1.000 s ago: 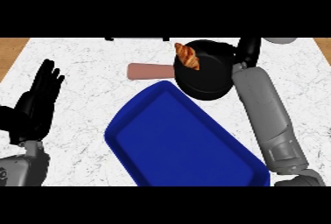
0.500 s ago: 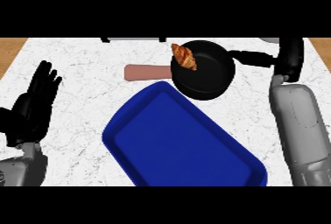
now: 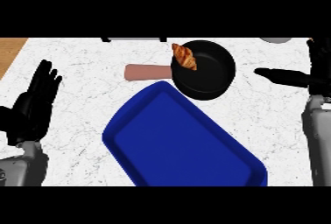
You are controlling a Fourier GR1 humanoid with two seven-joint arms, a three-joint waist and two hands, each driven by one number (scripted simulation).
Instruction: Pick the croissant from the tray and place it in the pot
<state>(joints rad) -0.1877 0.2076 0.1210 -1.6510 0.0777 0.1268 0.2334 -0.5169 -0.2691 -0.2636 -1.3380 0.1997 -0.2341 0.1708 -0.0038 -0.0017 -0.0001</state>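
The croissant (image 3: 184, 56) lies in the black pot (image 3: 210, 75), up against its upper left rim. The pot has a pinkish handle (image 3: 146, 72) pointing left. Below it the blue tray (image 3: 181, 140) holds nothing. My right hand (image 3: 315, 72) is at the right edge, well clear of the pot, fingers straight and thumb pointing left. My left hand (image 3: 31, 107) rests open at the left edge, fingers up.
The white marble counter (image 3: 84, 57) ends at a wooden strip (image 3: 9, 52) on the far left. Dark fixtures (image 3: 132, 39) and a grey object (image 3: 279, 40) sit at the back edge.
My right hand has pulled away from the pot to the right edge of the view, and the forearm followed. The croissant stays in the pot. The left hand has not moved.
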